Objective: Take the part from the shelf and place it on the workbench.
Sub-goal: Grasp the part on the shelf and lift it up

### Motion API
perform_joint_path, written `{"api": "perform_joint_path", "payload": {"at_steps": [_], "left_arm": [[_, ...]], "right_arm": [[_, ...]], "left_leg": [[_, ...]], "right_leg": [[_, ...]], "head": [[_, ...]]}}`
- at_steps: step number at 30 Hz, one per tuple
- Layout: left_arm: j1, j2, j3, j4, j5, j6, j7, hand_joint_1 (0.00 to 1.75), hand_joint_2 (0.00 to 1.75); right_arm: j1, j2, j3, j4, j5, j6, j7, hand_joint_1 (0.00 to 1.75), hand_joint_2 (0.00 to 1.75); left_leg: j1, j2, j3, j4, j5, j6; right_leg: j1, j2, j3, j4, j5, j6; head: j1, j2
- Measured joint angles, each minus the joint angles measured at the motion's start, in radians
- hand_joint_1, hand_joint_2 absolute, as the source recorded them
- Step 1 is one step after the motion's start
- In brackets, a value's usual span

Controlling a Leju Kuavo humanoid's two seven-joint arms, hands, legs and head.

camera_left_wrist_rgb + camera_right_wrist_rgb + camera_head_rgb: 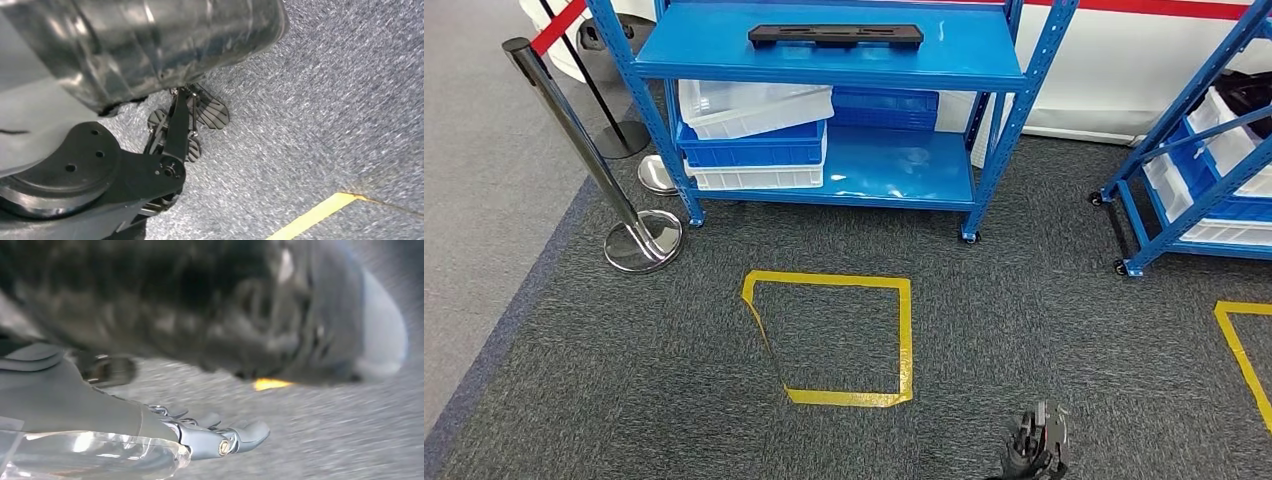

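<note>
The part [835,36], a long, flat black piece with slots cut through it, is seen lying crosswise on the top board of the blue shelf [824,62] at the far side of the scene, well apart from both hands. It is judged to be rigid moulded plastic or metal, fairly light for its length, and not fragile; its smooth faces may slip, so a hold near the middle, or one at each end, is judged best to keep it level. On the lower board, at the left, white crates [754,105] and a blue crate [754,146] are stacked, with another blue crate [886,107] behind to the right; their contents cannot be made out. More bins are held on a second rack [1214,160] at the far right. The right hand [1036,445] hangs low near the carpet, nothing held, fingers loosely extended. The left hand [187,127] hangs over the carpet with nothing in it, though whether its fingers are spread or curled cannot be told.
</note>
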Motion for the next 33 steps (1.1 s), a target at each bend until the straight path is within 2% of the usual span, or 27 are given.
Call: {"api": "perform_joint_path", "payload": {"at_steps": [19,33], "left_arm": [[-0.023,0.001,-0.035,0.022,0.093,-0.006,-0.119,0.0,0.0],[-0.037,0.012,-0.076,0.028,0.118,0.005,-0.233,0.0,0.0]], "right_arm": [[-0.093,-0.025,0.111,-0.583,0.152,-0.064,-0.011,0.0,0.0],[-0.131,-0.048,0.2,-1.078,0.288,-0.092,-0.033,0.0,0.0]], "left_leg": [[0.0,0.0,0.0,0.0,0.001,-0.001],[0.0,0.0,0.0,0.0,0.001,-0.001]], "right_leg": [[0.001,0.0,0.0,0.001,0.0,0.0],[0.001,0.0,0.0,0.001,0.0,0.0]], "head": [[0.0,0.0],[0.0,0.0]]}}
